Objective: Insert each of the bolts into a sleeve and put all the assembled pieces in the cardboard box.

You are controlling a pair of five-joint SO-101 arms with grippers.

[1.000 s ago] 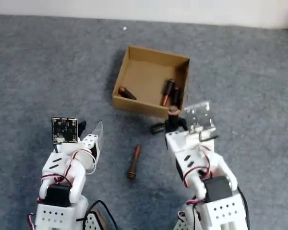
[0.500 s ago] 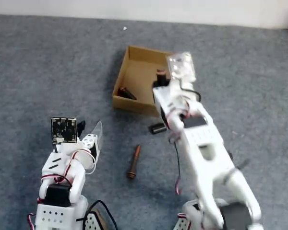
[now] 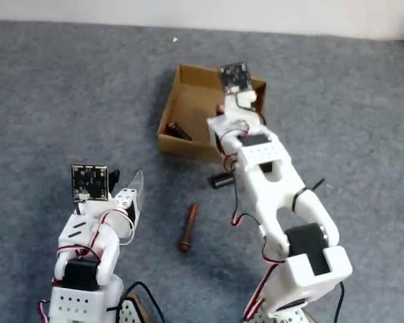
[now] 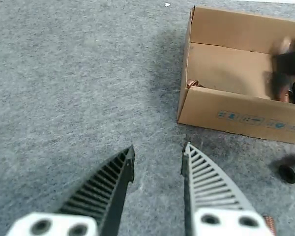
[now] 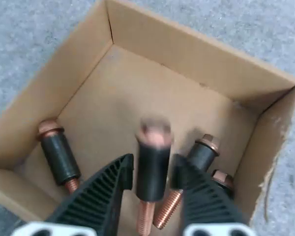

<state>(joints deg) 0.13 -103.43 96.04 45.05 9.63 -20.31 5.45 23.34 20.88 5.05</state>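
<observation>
The cardboard box [image 3: 188, 147] stands at mid-table. My right arm [image 3: 256, 151] stretches over it. In the right wrist view my right gripper [image 5: 153, 162] is opening around a copper bolt in a black sleeve [image 5: 154, 142], hanging above the box floor [image 5: 123, 98]. Three more sleeved bolts lie inside: one [image 5: 59, 156] near a corner and two [image 5: 202, 152] [image 5: 221, 179] by the opposite wall. A bare copper bolt [image 3: 187, 227] and an empty black sleeve [image 3: 221, 180] lie on the carpet in front of the box. My left gripper [image 4: 157, 162] is open over bare carpet, short of the box [image 4: 226, 110].
Grey carpet covers the table. The loose sleeve [image 4: 292, 169] lies just outside the box's front wall, between the two arms. The left arm [image 3: 94, 235] sits at the near left, and open carpet lies to the left of the box.
The right arm swung from in front of the box up and over it, carrying the sleeved bolt above the box's inside. The left arm stayed still.
</observation>
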